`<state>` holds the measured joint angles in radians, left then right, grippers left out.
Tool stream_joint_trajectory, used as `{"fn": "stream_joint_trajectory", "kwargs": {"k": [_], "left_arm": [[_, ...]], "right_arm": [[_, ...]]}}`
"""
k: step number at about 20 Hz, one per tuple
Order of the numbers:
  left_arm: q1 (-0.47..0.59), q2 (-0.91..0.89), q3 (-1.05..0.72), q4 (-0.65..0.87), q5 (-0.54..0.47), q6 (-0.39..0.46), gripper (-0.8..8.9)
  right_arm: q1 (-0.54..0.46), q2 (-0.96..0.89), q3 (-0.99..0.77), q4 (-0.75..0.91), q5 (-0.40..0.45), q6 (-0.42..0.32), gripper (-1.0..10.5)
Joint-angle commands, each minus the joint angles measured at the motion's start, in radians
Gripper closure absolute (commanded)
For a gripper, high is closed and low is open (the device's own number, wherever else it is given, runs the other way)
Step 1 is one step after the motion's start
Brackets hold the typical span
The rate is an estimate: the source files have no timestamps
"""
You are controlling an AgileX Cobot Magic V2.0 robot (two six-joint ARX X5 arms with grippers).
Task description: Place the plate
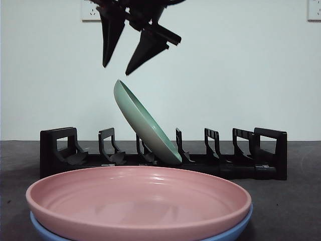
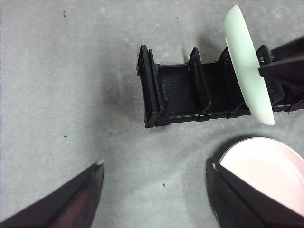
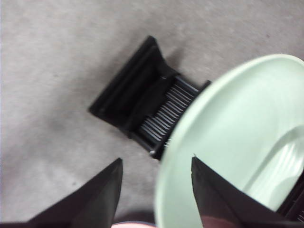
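A pale green plate (image 1: 145, 125) leans tilted in a slot of the black dish rack (image 1: 60, 150), its lower edge resting in the rack. My right gripper (image 1: 117, 69) hangs open just above the plate's upper rim, apart from it. The right wrist view shows the green plate (image 3: 237, 133) large and close, its rim below the spread right gripper (image 3: 156, 161), with the rack (image 3: 137, 99) behind. My left gripper (image 2: 156, 164) is open over bare table, off to one end of the rack (image 2: 175, 95), holding nothing. From there the green plate (image 2: 247, 61) is seen edge-on.
A pink plate (image 1: 140, 196) sits stacked on a blue plate (image 1: 50, 232) close in front of the rack. The pink plate (image 2: 266, 166) lies beside my left gripper's jaw. The rack has several unfilled slots on both sides of the green plate. Wall sockets are behind.
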<state>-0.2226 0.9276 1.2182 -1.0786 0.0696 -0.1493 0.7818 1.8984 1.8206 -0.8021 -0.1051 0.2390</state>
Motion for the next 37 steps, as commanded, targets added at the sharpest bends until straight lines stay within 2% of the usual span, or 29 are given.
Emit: {"fn": "stream_joint_trajectory", "kwargs": {"k": [1, 8, 13, 14, 17, 19, 24, 29, 33, 37], "left_arm": [[0.000, 0.007, 0.018, 0.008, -0.001, -0.001, 4.70], [0.000, 0.007, 0.018, 0.016, -0.001, -0.001, 4.70], [0.000, 0.007, 0.018, 0.017, -0.001, 0.000, 4.70], [0.000, 0.007, 0.018, 0.018, -0.001, 0.000, 4.70], [0.000, 0.007, 0.018, 0.018, -0.001, 0.000, 4.70], [0.000, 0.007, 0.018, 0.018, -0.001, 0.000, 4.70], [0.000, 0.007, 0.018, 0.018, -0.001, 0.011, 4.70], [0.000, 0.007, 0.018, 0.017, -0.001, 0.011, 4.70], [0.000, 0.007, 0.018, 0.017, -0.001, 0.010, 4.70], [0.000, 0.007, 0.018, 0.017, -0.001, 0.011, 4.70]], "right_arm": [[0.001, 0.046, 0.028, 0.013, 0.000, -0.013, 7.2], [0.000, 0.097, 0.028, 0.023, -0.007, -0.015, 7.2], [0.006, 0.101, 0.035, 0.014, -0.011, -0.014, 9.3], [0.006, 0.100, 0.043, 0.008, -0.015, -0.014, 9.3], [0.006, 0.098, 0.096, -0.035, -0.102, -0.011, 9.3], [0.006, 0.089, 0.153, -0.076, -0.113, -0.013, 9.3], [0.010, 0.056, 0.290, -0.220, -0.114, -0.082, 9.3], [0.057, -0.008, 0.303, -0.365, -0.096, -0.160, 9.3], [0.129, -0.095, 0.214, -0.346, -0.088, -0.181, 9.3], [0.200, -0.263, -0.027, -0.226, -0.069, -0.180, 9.3]]}}
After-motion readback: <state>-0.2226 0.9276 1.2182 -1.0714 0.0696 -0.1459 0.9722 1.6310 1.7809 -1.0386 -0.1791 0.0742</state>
